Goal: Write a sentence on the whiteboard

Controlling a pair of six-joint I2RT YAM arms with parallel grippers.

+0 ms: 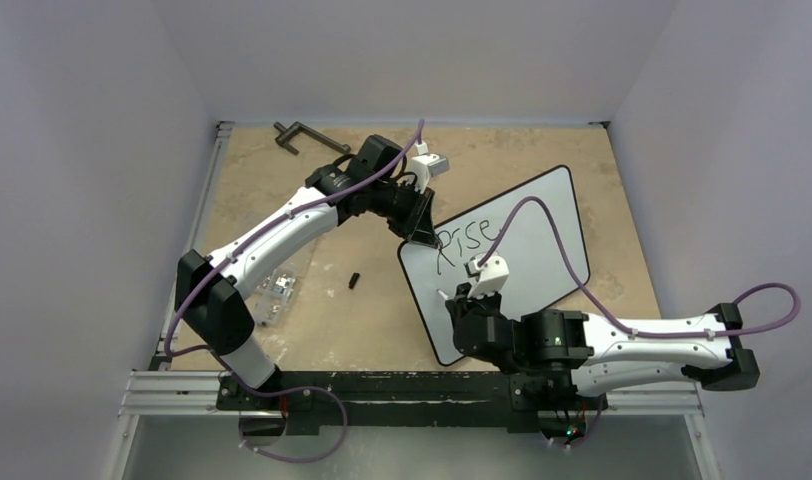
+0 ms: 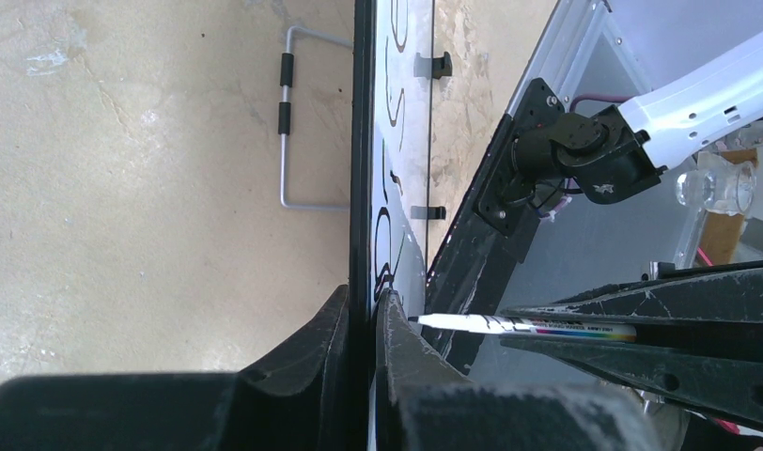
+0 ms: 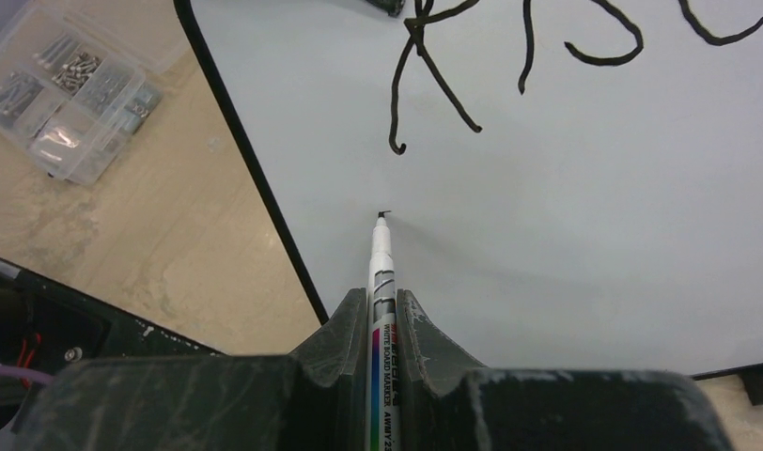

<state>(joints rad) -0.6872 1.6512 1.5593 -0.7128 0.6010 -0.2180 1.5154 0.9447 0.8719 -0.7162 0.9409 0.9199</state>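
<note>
In from the near edge we see the right gripper [image 3: 381,305] clamped on a white marker [image 3: 381,263], its tip touching the whiteboard [image 3: 584,244] just below the first letter. A clear parts box [image 1: 275,290] and a small black cap [image 1: 354,280] lie off to the left. Beyond the tip we read the sentence [image 3: 527,47], "Rise", in black on the board, which sits askew on the right half of the table [image 1: 602,180]. Farther on, the left gripper [image 2: 362,315] is closed on the board's far-left rim, and a metal clamp [image 1: 307,135] lies at the back.
</note>
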